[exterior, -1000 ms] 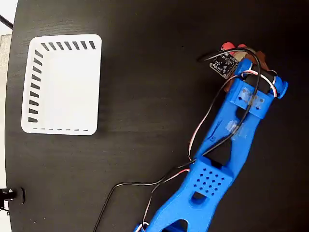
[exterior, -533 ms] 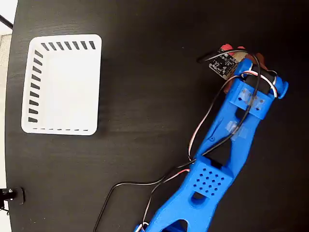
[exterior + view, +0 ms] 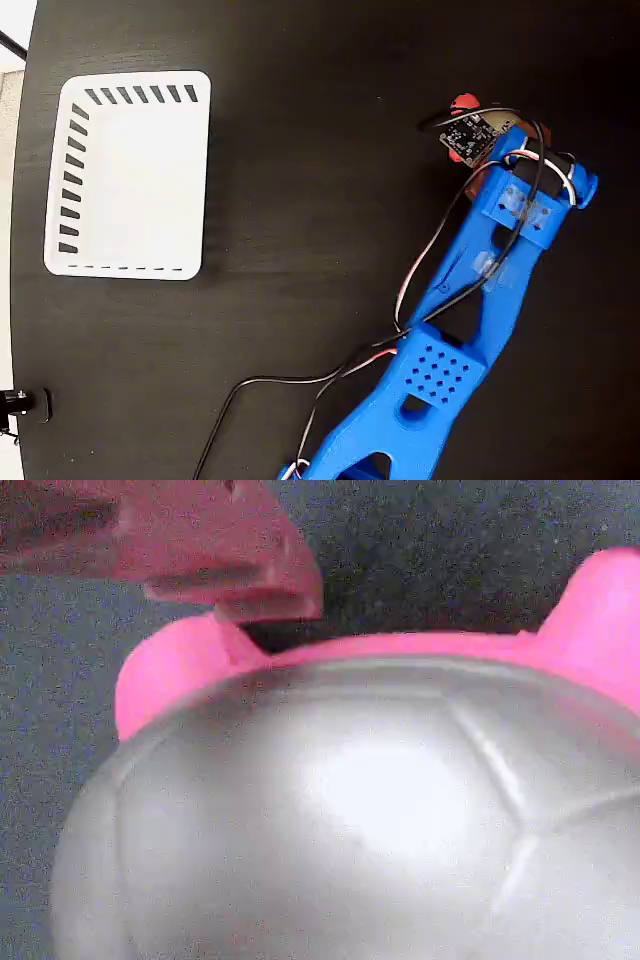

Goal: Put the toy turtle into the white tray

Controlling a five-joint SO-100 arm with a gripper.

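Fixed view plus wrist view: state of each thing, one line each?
toy turtle: on the black table, outside the tray, mostly hidden under the arm in the fixed view.
white tray: upright, empty, far left of the arm.
tool: over the turtle, one finger at its edge; open or shut cannot be told.

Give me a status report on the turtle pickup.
Gripper down over pink-legged, domed-shell toy turtle, closure unclear. White slotted plastic tray empty, far left in fixed view. Black tabletop between them bare.

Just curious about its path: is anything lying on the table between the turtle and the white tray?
No. In the fixed view, only bare black table lies between the turtle and the tray.
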